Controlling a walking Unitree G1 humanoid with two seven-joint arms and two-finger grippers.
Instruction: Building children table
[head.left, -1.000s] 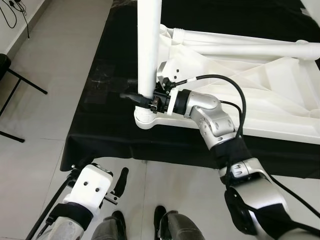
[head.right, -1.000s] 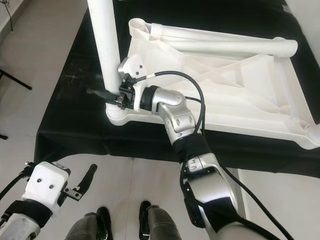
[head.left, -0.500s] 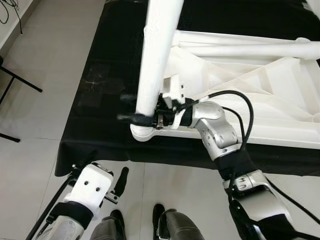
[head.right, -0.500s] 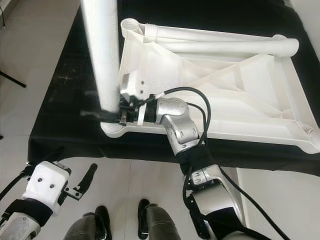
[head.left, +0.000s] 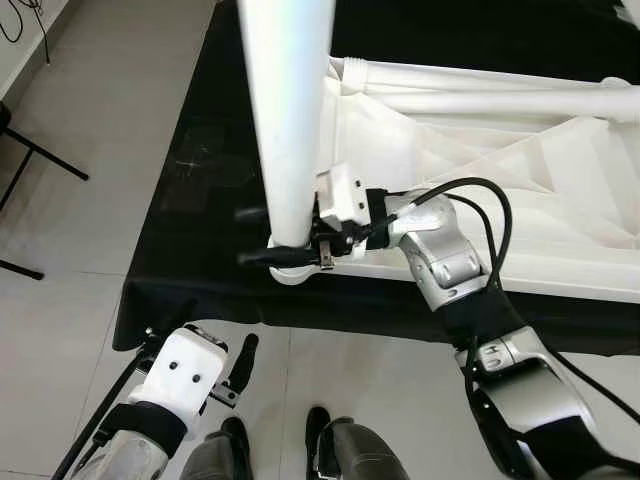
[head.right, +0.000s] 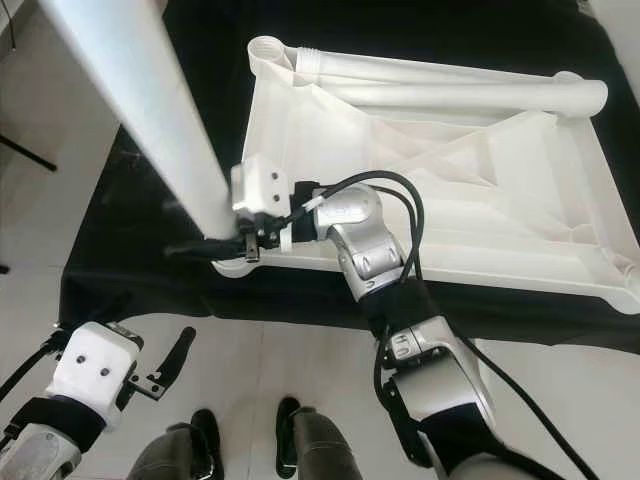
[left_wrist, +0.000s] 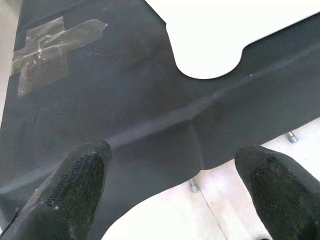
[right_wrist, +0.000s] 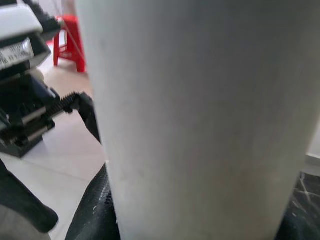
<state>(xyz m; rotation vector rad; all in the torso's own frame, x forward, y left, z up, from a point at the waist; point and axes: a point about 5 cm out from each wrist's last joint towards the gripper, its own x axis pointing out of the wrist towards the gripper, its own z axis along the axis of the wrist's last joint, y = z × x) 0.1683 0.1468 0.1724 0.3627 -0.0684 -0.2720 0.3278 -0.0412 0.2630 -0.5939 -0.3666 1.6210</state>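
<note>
The white children's table (head.right: 450, 180) lies upside down on a black-covered surface. A thick white leg (head.left: 290, 120) rises from its near-left corner socket (head.right: 235, 265), its upper end leaning to my left. My right gripper (head.left: 262, 236) is shut on the leg just above the socket, one black finger (right_wrist: 95, 210) against the leg (right_wrist: 200, 120) up close. My left gripper (head.left: 240, 365) hangs low beside the surface's near-left corner, its fingers (left_wrist: 75, 185) open with nothing between them.
The black cloth (head.left: 200, 150) hangs over the near edge and has a clear tape patch (left_wrist: 45, 50). White tubes (head.right: 450, 95) lie along the table's far side. A black stand's legs (head.left: 40, 150) sit on the tiled floor at left. A red stool (right_wrist: 70, 40) stands farther off.
The leg's upper end has swung over to my left while its foot stays at the corner socket. My right gripper has kept hold and turned with it. The left arm has not moved.
</note>
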